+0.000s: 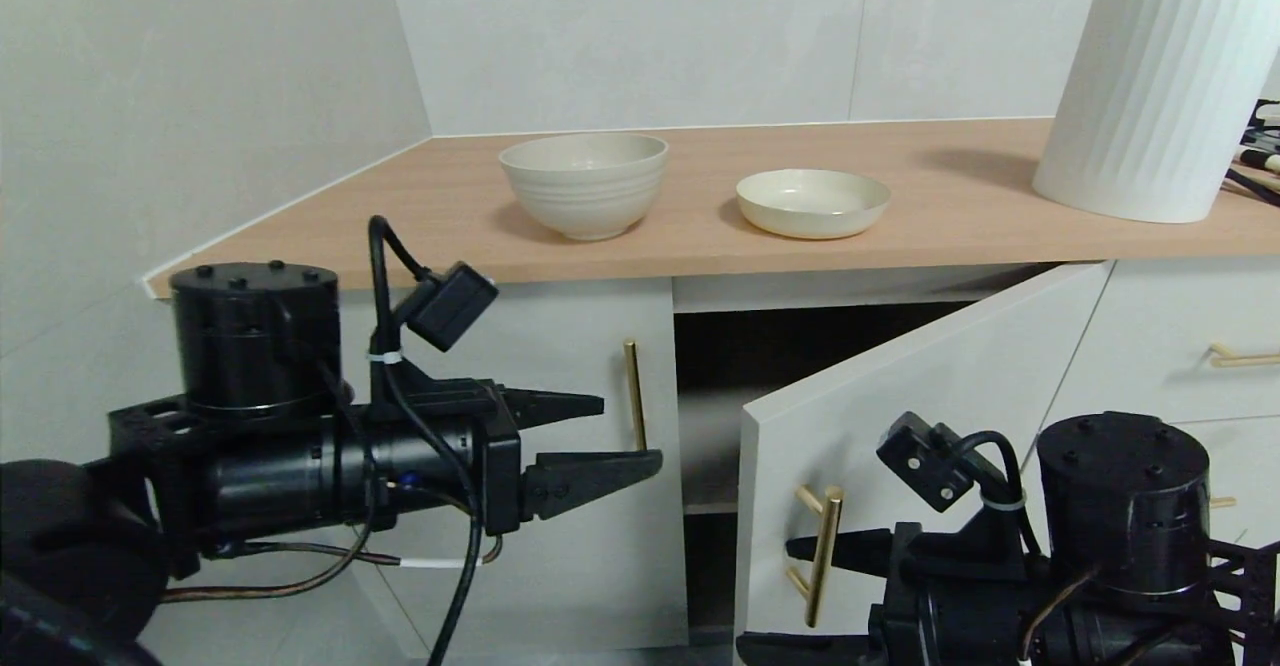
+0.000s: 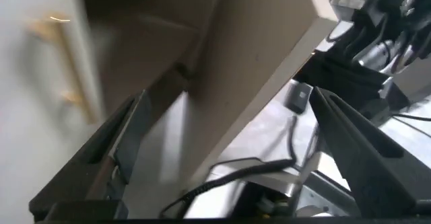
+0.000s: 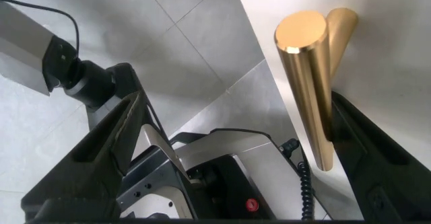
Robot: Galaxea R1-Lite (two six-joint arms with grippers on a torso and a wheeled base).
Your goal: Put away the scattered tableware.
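A deep cream bowl (image 1: 584, 184) and a shallow cream dish (image 1: 812, 202) stand side by side on the wooden counter (image 1: 400, 216). Below them the cabinet's right door (image 1: 900, 396) hangs open, showing a dark shelf (image 1: 710, 426). My left gripper (image 1: 620, 436) is open in front of the closed left door, beside its gold handle (image 1: 632, 396). My right gripper (image 1: 800, 596) is open low down at the open door. That door's gold handle (image 3: 310, 83) lies between its fingers (image 3: 114, 143), close to one of them. In the left wrist view, my left gripper (image 2: 222, 136) faces the open door's edge (image 2: 269, 83).
A tall white ribbed cylinder (image 1: 1160, 96) stands on the counter at the right, with dark items (image 1: 1262, 151) behind it. Drawers with gold handles (image 1: 1240, 356) lie right of the open door. A tiled wall closes off the left side.
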